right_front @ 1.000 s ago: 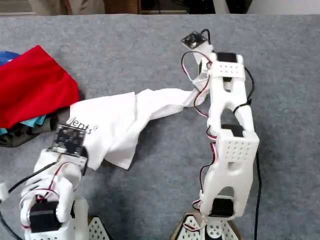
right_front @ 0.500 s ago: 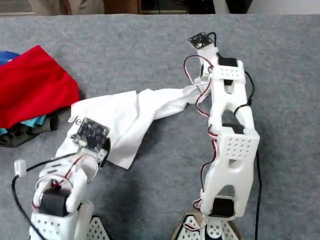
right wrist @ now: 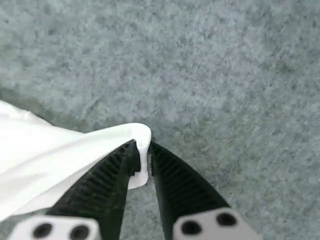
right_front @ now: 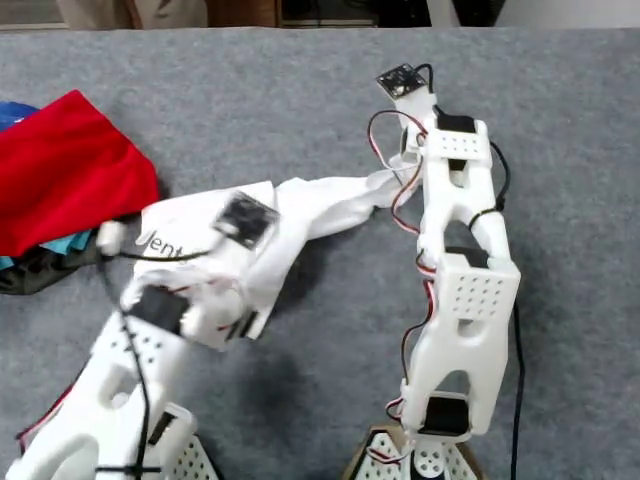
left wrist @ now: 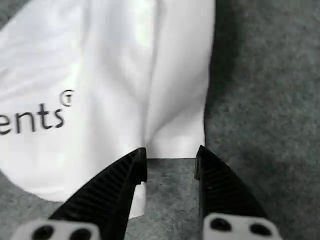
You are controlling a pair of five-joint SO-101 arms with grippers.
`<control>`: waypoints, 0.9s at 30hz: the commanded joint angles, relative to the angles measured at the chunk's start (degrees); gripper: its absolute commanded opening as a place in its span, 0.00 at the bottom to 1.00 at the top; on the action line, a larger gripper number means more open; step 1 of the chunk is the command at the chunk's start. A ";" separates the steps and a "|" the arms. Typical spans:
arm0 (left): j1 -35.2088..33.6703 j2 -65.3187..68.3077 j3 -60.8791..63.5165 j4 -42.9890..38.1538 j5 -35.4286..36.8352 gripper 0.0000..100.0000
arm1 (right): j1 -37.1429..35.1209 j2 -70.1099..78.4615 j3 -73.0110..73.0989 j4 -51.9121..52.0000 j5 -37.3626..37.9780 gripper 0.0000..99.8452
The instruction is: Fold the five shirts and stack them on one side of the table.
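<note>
Right now my right gripper (right wrist: pixel 143 150) is pinching a corner of the white shirt (right wrist: pixel 55 150), with its two fingers pressed together on the cloth. My left gripper (left wrist: pixel 170 161) is partly open and has nothing in it. It hangs just over the shirt's edge, one finger on each side of a folded bit of hem, close to the grey tabletop (right_front: pixel 250 90).

The white shirt lies bunched up near the middle of the tabletop, pulled into a long strip toward the right gripper. At the left edge of the tabletop a red shirt (right_front: pixel 70 165) sits on top of some other clothes (right_front: pixel 45 265).

I think the white shirt is light, soft and floppy. It would sag and crumple if I lifted it by one spot. So I should hold it at two corners, far apart, and pull it flat. The hem looks thicker, so it should be a good place to pinch. Thin cloth can slip out, so I'd bite well past the edge. The tabletop looks fuzzy, so the shirt may drag and bunch up.
</note>
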 commanded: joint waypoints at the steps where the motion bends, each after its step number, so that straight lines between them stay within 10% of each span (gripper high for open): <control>1: 5.19 5.23 -2.55 -2.02 0.70 0.17 | 0.92 -0.84 -0.75 -0.97 0.00 0.00; 27: 6.24 25.54 -0.53 -17.32 4.66 0.17 | 1.27 -0.75 -0.75 -3.43 0.00 0.00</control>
